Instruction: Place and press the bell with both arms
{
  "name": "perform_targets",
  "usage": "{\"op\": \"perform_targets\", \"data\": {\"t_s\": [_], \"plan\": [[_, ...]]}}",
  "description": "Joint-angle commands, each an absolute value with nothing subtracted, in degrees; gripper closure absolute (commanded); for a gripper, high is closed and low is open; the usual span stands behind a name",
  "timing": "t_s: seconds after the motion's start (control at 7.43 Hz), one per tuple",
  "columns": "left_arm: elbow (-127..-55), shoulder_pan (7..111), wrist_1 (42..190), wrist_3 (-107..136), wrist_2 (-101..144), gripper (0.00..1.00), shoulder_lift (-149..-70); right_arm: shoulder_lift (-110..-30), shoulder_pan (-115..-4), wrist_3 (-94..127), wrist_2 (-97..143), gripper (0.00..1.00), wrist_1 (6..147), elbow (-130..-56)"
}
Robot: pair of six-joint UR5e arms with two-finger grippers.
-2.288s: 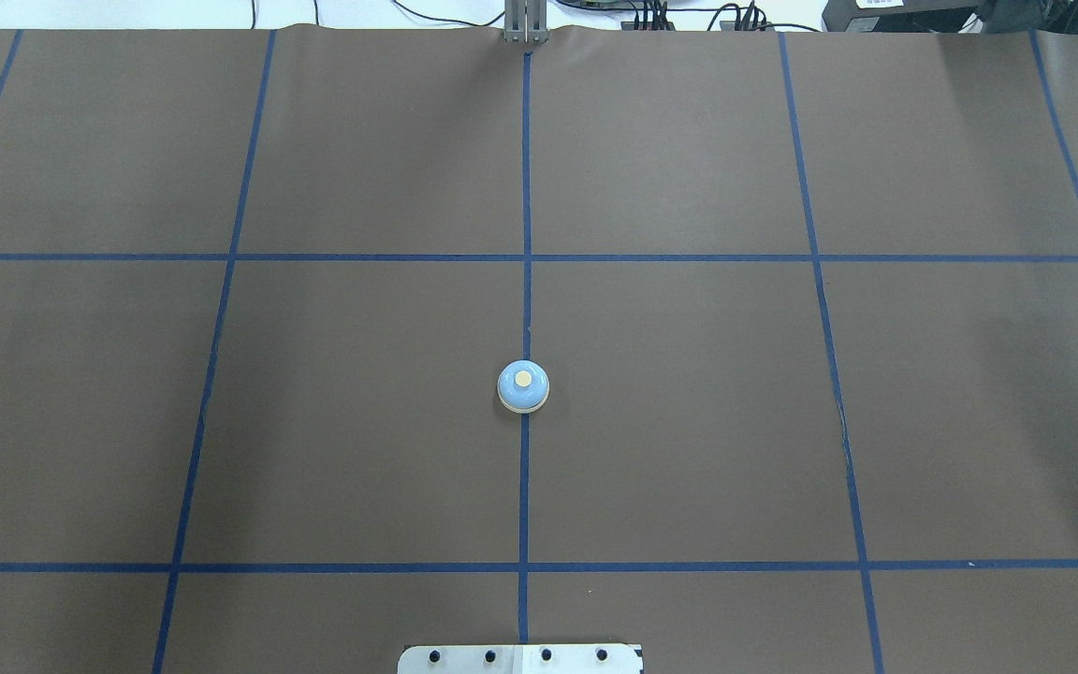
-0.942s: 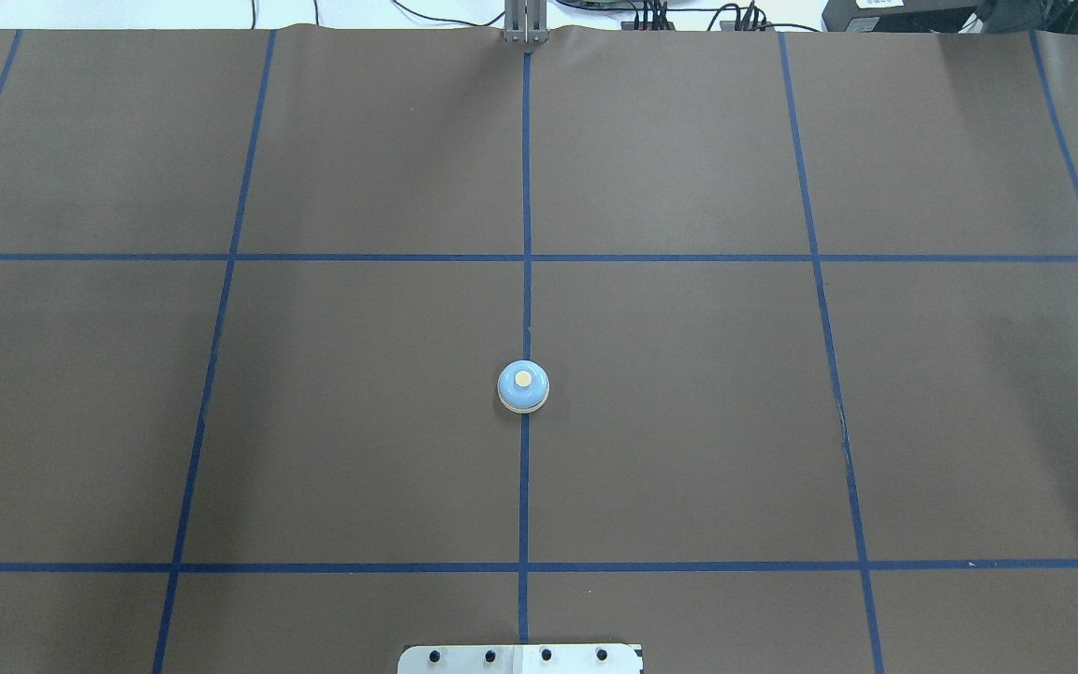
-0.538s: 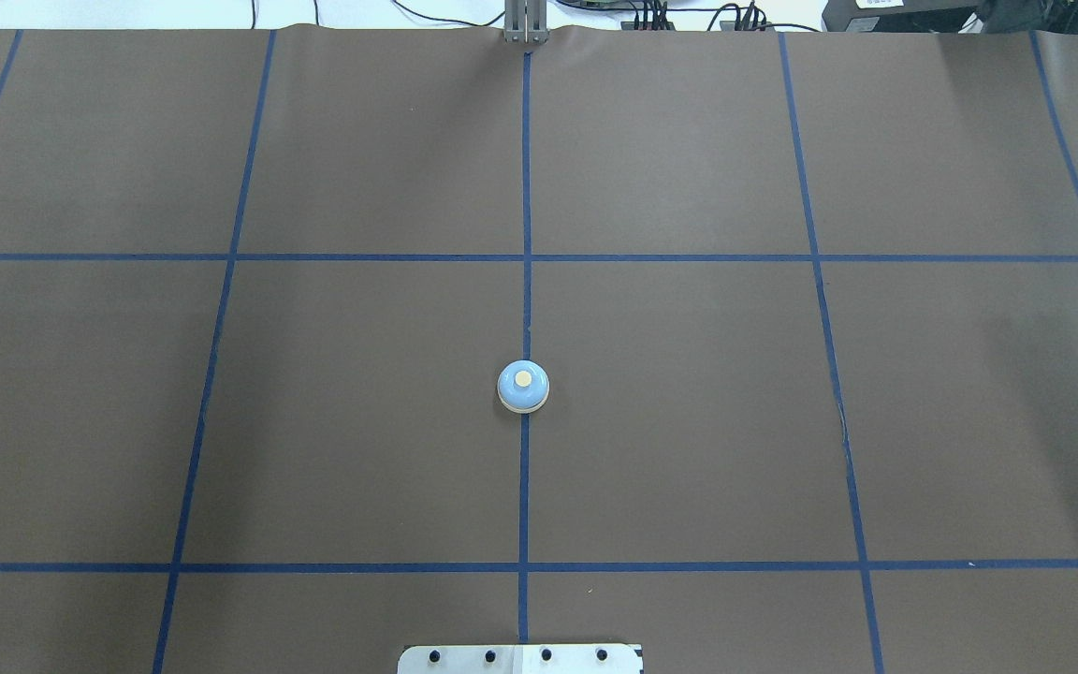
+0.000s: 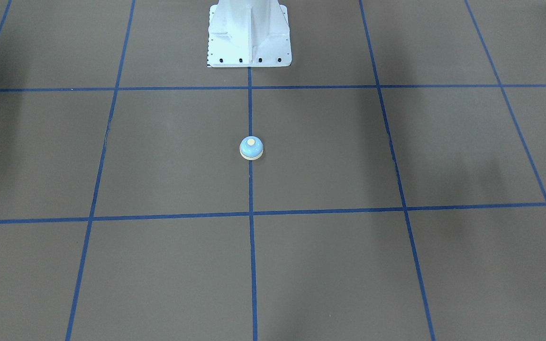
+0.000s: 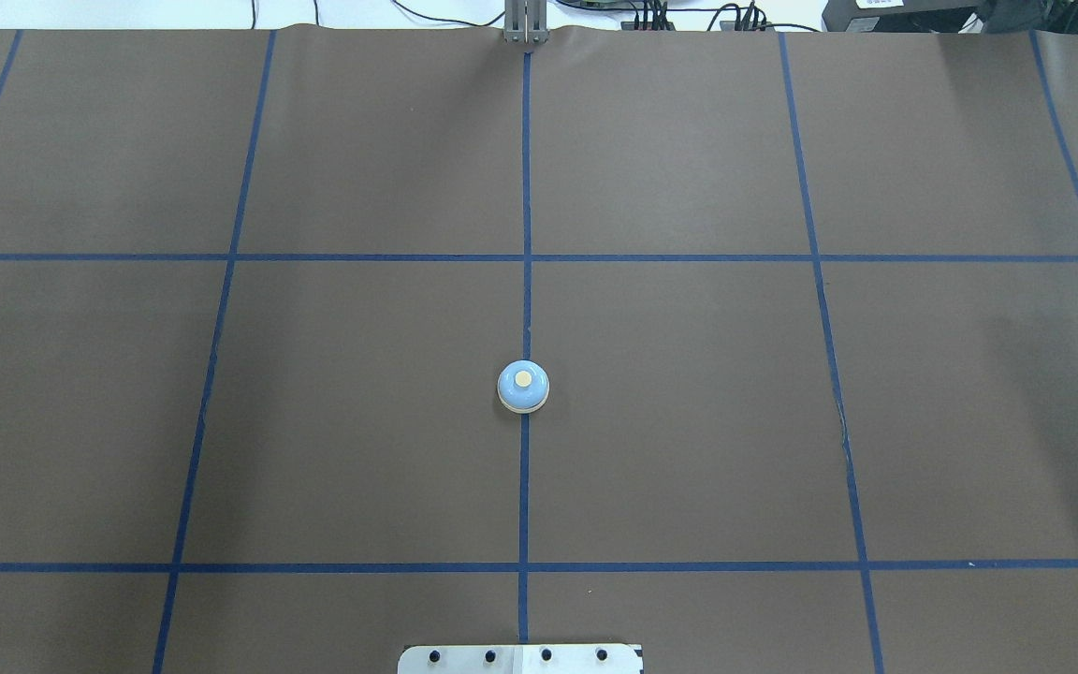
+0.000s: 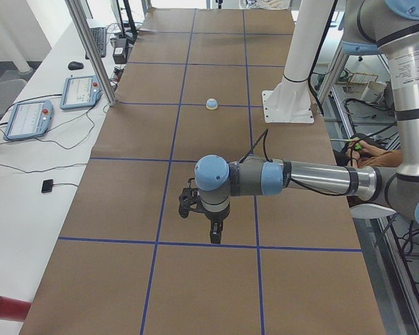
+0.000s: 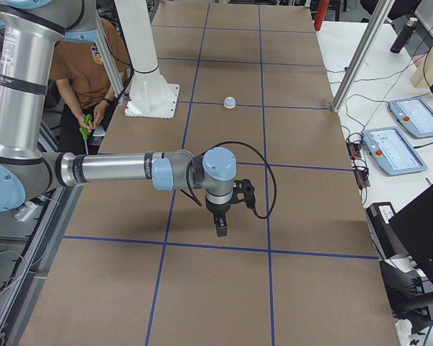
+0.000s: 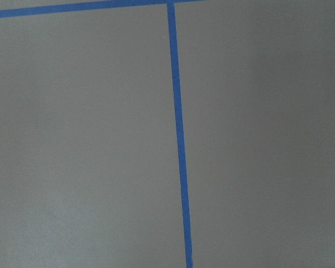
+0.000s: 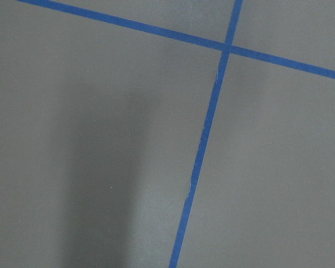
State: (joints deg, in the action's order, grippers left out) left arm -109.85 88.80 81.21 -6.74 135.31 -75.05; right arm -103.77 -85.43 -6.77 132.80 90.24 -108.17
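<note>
The bell [image 5: 523,387], light blue dome with a cream button, stands upright on the centre blue tape line of the brown table cover; it also shows in the front view [image 4: 251,148] and small in the side views [image 6: 211,104] [image 7: 230,103]. My left gripper [image 6: 214,237] points down over the table far from the bell, at the table's left end. My right gripper [image 7: 221,229] points down at the right end. Both show only in the side views, so I cannot tell whether they are open or shut. The wrist views show only brown cover and blue tape.
The white bolted pedestal [image 4: 249,38] stands at the robot's side of the table, behind the bell. A metal post [image 6: 91,49] and control tablets [image 6: 28,118] stand on the white side bench. A seated person [image 7: 86,72] is behind the pedestal.
</note>
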Motion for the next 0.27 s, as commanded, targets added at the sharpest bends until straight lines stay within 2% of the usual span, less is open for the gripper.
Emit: {"op": "perform_targets", "data": {"t_s": [0.0,0.13], "plan": [[-109.9,88.8,81.2,-6.8,135.3,0.00,-75.1,-103.8,-85.4,-6.8,132.8,0.00,90.1,-108.2],[-110.0,88.8,81.2,-6.8,135.3,0.00,-75.1,-103.7,-85.4,-6.8,132.8,0.00,90.1,-108.2]]}}
